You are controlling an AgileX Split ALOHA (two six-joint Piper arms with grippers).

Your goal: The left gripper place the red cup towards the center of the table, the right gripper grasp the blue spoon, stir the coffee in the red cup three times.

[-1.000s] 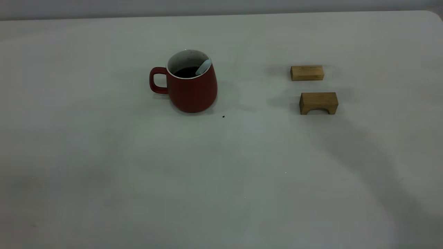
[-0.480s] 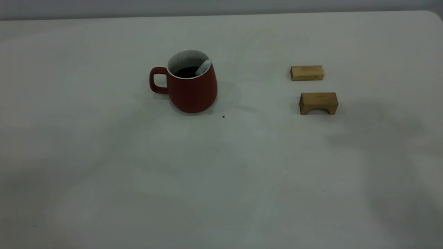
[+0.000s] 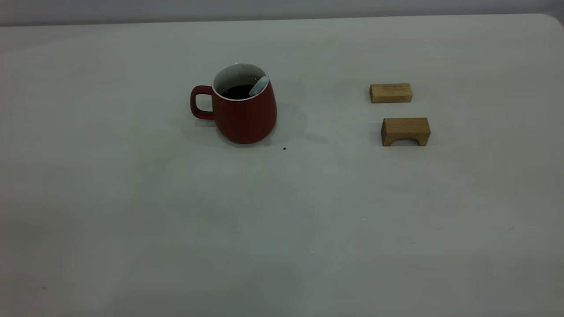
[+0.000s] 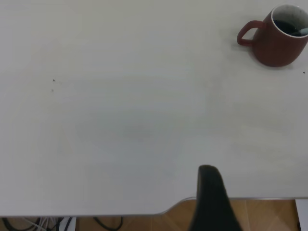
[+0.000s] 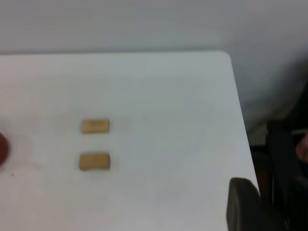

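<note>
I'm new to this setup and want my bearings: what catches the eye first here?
The red cup stands left of the table's middle, coffee inside and the blue spoon leaning on its rim. To its right lie two wooden blocks, one arched. Neither claw is near them.

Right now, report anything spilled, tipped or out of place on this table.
Little stands out. The red cup is upright with the blue spoon leaning inside. One dark speck lies on the table near its base, perhaps a coffee drop.
</note>
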